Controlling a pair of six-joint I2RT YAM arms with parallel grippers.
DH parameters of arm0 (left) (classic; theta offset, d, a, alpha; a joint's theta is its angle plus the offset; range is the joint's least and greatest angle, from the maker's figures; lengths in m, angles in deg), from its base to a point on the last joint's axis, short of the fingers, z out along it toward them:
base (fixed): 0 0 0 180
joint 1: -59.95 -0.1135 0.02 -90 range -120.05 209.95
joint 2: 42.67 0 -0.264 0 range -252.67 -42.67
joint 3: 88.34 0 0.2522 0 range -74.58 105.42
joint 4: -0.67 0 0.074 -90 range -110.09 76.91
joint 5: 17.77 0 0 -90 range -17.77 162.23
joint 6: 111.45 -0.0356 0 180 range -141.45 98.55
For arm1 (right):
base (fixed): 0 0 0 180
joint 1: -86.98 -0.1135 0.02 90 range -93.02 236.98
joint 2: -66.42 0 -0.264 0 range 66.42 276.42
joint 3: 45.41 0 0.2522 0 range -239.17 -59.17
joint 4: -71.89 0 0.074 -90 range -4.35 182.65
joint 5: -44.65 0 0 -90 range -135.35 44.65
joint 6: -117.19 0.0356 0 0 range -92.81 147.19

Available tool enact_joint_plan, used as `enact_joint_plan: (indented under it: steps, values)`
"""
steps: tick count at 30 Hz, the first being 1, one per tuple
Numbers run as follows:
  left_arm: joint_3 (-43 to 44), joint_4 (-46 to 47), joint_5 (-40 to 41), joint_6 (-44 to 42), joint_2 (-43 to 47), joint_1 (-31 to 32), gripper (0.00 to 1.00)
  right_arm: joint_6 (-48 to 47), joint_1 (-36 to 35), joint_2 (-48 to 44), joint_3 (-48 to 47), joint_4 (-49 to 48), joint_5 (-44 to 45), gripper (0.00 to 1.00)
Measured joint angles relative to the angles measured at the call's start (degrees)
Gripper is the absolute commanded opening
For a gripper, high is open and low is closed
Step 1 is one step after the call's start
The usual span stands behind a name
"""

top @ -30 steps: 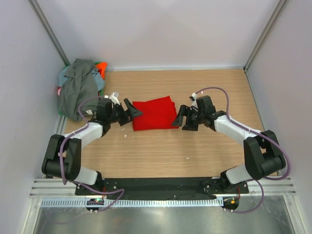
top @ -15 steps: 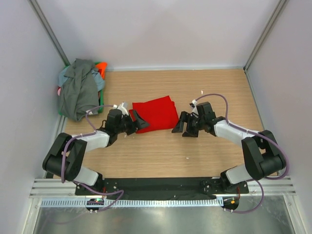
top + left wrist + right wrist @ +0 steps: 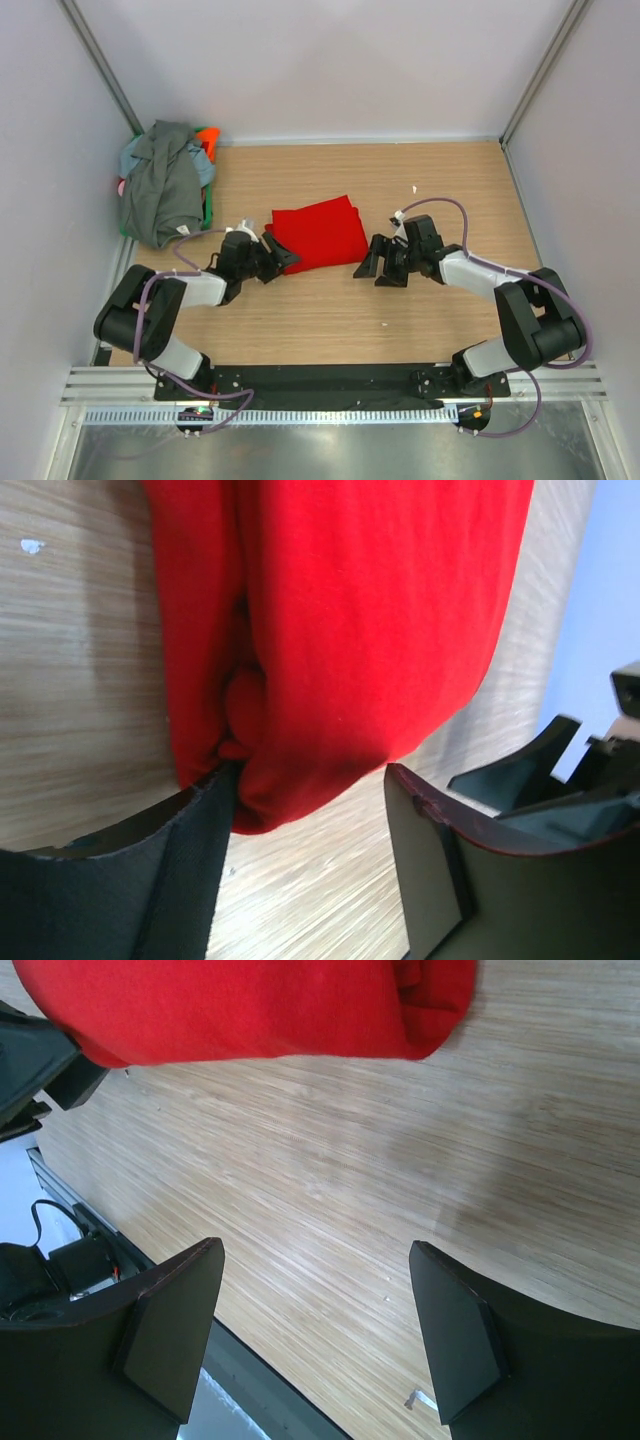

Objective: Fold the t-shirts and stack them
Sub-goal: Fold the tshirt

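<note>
A bright red t-shirt (image 3: 318, 234), folded into a rough rectangle, lies flat mid-table. My left gripper (image 3: 281, 257) is at its near-left corner. In the left wrist view that rounded red corner (image 3: 330, 680) sits between the open fingers of the left gripper (image 3: 310, 810). It presses on the left finger (image 3: 200, 830) and leaves a gap to the right one. My right gripper (image 3: 368, 265) hovers open just off the shirt's near-right corner, with bare wood between its jaws (image 3: 315, 1290) and the red cloth (image 3: 250, 1000) ahead. The other t-shirts (image 3: 160, 190), with dark grey on top, lie heaped at the far left.
Orange (image 3: 208, 135) and light blue (image 3: 205, 170) cloth pokes out of the heap against the left wall. Small white scraps (image 3: 415, 188) lie on the wooden table (image 3: 330, 310). White walls close three sides. The black base rail (image 3: 330, 380) runs along the near edge.
My left gripper slid nearer along the red shirt's left edge to its near corner and its jaws narrowed. The right gripper drifted slightly nearer, still open. The shirt turned slightly.
</note>
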Motion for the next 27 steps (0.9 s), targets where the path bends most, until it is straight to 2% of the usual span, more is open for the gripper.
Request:
enact_joint_plan:
  steps: [5, 9, 14, 18, 22, 24, 26, 27]
  values:
    - [2.25, 0.79, -0.04, 3.37, -3.28, 0.00, 0.61, -0.13, 0.00, -0.70, 0.72, 0.11, 0.04, 0.81]
    - [5.77, -6.69, 1.22, 4.22, -2.78, 0.13, 0.66, -0.61, 0.00, -1.92, 0.72, 0.90, 0.46, 0.80]
    - [10.84, -24.55, 7.39, 1.18, 1.77, 0.26, 0.72, -1.40, 0.00, -3.48, 0.70, 2.62, 1.36, 0.81]
    - [16.70, -42.69, 14.19, -3.32, 4.59, 0.26, 0.79, -1.77, 0.00, -4.55, 0.11, 4.44, 2.03, 0.81]
    - [21.20, -56.15, 19.26, -7.65, 9.20, 0.26, 0.81, -2.19, 0.00, -5.75, -1.03, 5.70, 2.64, 0.82]
    - [23.80, -61.61, 21.46, -9.42, 11.91, 0.24, 0.79, -2.21, 0.00, -6.14, -1.77, 5.97, 2.67, 0.81]
    - [25.97, -65.13, 23.39, -10.82, 14.80, 0.24, 0.73, -2.16, 0.00, -6.25, -2.29, 5.88, 2.49, 0.74]
    - [26.58, -66.25, 23.96, -11.30, 16.33, 0.24, 0.70, -2.10, 0.00, -6.25, -2.38, 5.70, 2.34, 0.66]
